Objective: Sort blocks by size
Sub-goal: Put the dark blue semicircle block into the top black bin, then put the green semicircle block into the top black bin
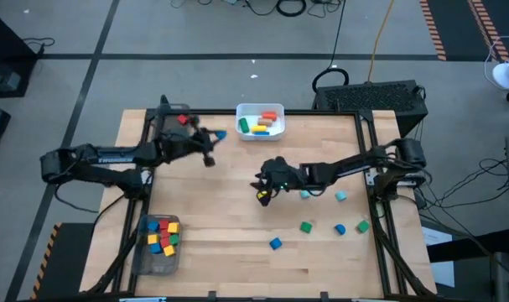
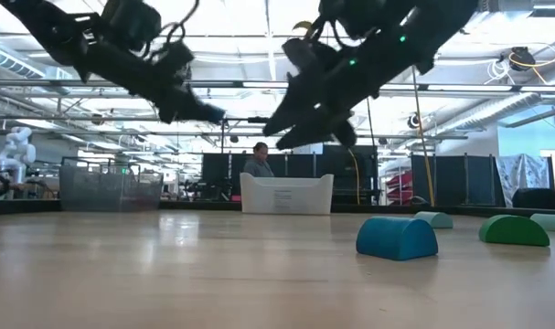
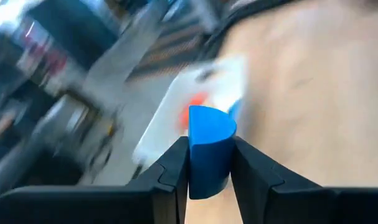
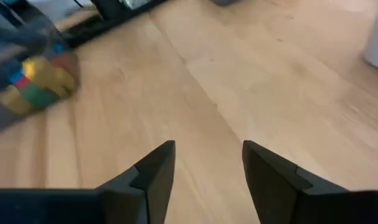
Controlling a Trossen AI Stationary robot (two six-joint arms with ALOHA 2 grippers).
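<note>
My left gripper (image 1: pixel 214 144) hangs above the table's far left part, close to the white bin (image 1: pixel 272 108), and is shut on a blue block (image 3: pixel 210 146) with a rounded end. My right gripper (image 4: pixel 207 165) hovers open over the table's middle (image 1: pixel 262 191) with nothing between its fingers. Several loose blocks rest on the wood at the near right: teal ones (image 1: pixel 340 196), green ones (image 1: pixel 306 226) and blue ones (image 1: pixel 275 243). The bin holds green, orange and yellow blocks (image 1: pixel 261 126). My left gripper pinches the blue block between its two fingers, one on its flat side (image 3: pixel 193 171) and one on its curved side. The block's rounded end (image 3: pixel 212 121) sticks out past the fingertips. In the low view the gripper (image 2: pixel 208 111) is well above the table, so the block is lifted clear.
A clear tray (image 1: pixel 158 260) at the near left corner holds several coloured blocks. Another clear tray (image 1: pixel 166 126) at the far left holds a red block (image 1: pixel 184 119). Bare wood lies between the two arms. A person sits beyond the table's far edge (image 2: pixel 257 161).
</note>
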